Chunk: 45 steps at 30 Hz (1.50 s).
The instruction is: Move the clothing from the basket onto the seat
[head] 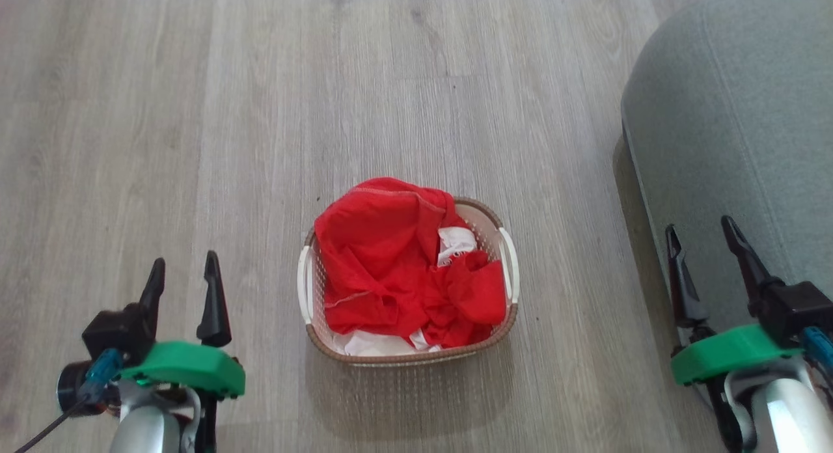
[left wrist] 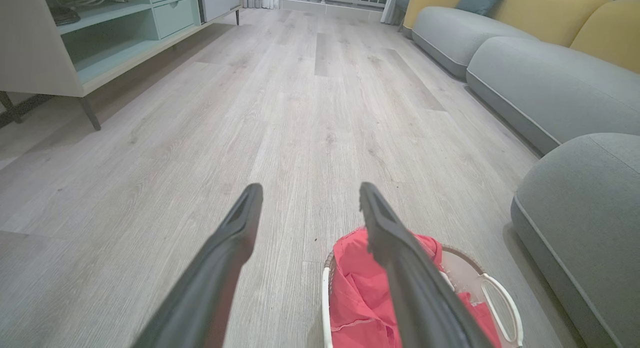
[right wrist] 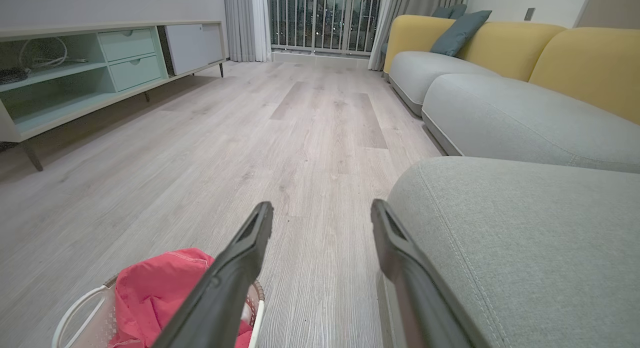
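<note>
The pale wooden floor (head: pixel 260 114) is the largest thing and it carries all the others. One grey-green seat (head: pixel 729 147) with a rounded corner and a stitched seam stands at the robot's right. In the right wrist view two more grey sofa sections (right wrist: pixel 500 118) continue in a row behind it, with yellow backrests (right wrist: pixel 585 63) and two teal pillows (right wrist: pixel 457 30). On the other side of the room stands one long low cabinet (right wrist: pixel 75 73) with open shelves and two drawers. One basket (head: pixel 390 360) stands on the floor in the middle, in front of the robot and well apart from the seat; a bare strip of floor lies between them. The basket is cream-white and perforated, with a brown rim and two white side handles. The clothing (head: pixel 384 258), one red crumpled garment with white parts, lies inside the basket, fills most of it and rises a little over the far rim. There are two tools. The left tool (head: pixel 185 260) hangs over the floor to the left of the basket, apart from it, with its two dark fingers spread and nothing between them. The right tool (head: pixel 699 226) hangs near the edge of the seat, also spread wide and holding nothing.
</note>
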{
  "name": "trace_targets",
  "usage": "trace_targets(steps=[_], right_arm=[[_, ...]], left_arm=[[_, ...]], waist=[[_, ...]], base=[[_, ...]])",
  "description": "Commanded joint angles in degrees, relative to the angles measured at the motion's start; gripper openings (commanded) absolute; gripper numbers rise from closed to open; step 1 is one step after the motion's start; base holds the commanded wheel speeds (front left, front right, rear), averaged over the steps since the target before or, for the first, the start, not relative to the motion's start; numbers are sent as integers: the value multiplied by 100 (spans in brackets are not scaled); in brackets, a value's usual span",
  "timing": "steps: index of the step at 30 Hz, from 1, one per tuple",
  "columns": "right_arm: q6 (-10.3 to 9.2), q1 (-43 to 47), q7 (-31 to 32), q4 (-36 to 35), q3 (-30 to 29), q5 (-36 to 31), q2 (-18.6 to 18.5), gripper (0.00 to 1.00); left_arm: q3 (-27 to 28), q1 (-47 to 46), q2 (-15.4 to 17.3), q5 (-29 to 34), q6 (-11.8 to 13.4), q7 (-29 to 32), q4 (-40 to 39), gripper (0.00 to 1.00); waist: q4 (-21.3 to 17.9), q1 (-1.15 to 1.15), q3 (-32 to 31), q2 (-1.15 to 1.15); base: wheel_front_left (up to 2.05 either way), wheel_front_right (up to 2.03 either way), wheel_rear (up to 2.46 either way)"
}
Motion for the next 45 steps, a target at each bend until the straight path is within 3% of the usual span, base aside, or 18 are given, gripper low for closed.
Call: trace_targets(steps=[1, 5, 9, 15, 24, 31, 36, 45], right_arm=[[-1, -195, -36, -243, 106, -16, -113, 100], [-1, -370, -36, -365, 69, 13, -134, 100], [-1, -730, -36, -551, 25, 61, -182, 100], [-1, -1377, -36, -735, 225, 121, -193, 100], [-1, -2034, -36, -822, 410, 218, -2, 100], [-1, -2263, -36, -834, 464, 292, 203, 100], [-1, -2285, -36, -835, 491, 354, 326, 100], [-1, -2148, -36, -906, 571, 533, 450, 100]], left_arm=[[145, -282, 35, -28, -15, -61, -170, 100], [-134, -599, 31, -24, -4, -61, -3, 100], [-780, -1368, 30, -73, 48, -61, 339, 100], [-1804, -2755, 29, -303, 136, 27, 1474, 100], [-2940, -4335, 29, -920, 196, 216, 2814, 100], [-3577, -5140, 28, -1162, 208, 469, 3915, 100], [-3735, -5441, 28, -1361, 287, 675, 4587, 100], [-3865, -5909, 143, -1260, 687, 801, 5640, 100]], waist=[[-37, 0, 123, 0], [-70, 0, 638, 0], [-76, 0, 1551, 0], [-297, 0, 2799, 0], [-811, 0, 4030, 0], [-1272, 0, 4625, 0], [-1569, 0, 4805, 0], [-1977, 0, 4933, 0]], base=[[0, 0, 0], [0, 0, 0], [0, 0, 0], [0, 0, 0], [0, 0, 0], [0, 0, 0], [0, 0, 0], [0, 0, 0]])
